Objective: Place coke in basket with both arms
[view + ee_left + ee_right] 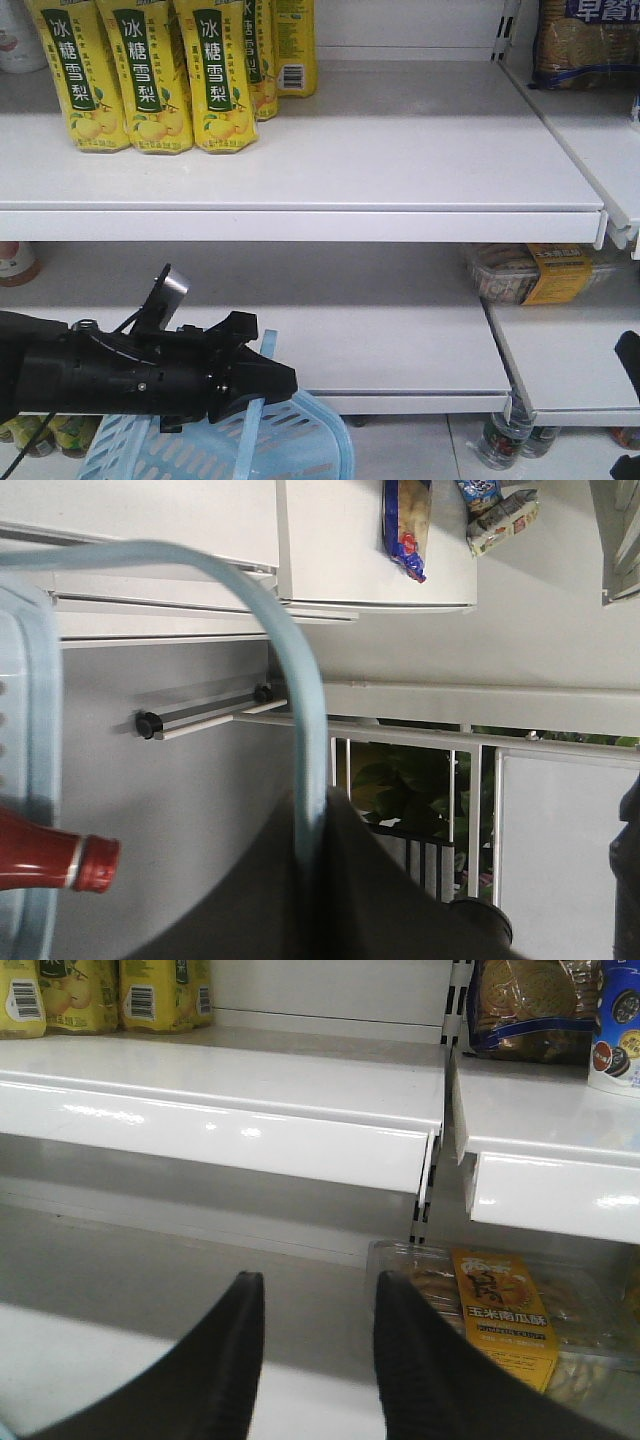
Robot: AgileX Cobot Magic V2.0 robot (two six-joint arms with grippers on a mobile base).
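Black left gripper (262, 385) pinches the pale blue handle (300, 710) of the basket (300, 445), holding it up just in front of the lower shelf (400, 350). Right gripper (318, 1360) has its fingers spread, nothing between, facing that shelf near a clear snack box (500, 1310). Yellow cartons (150, 75) stand on the shelf above. Coke can not visible.

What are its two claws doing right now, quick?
Left gripper: shut on the basket handle.
Right gripper: open, holding nothing.
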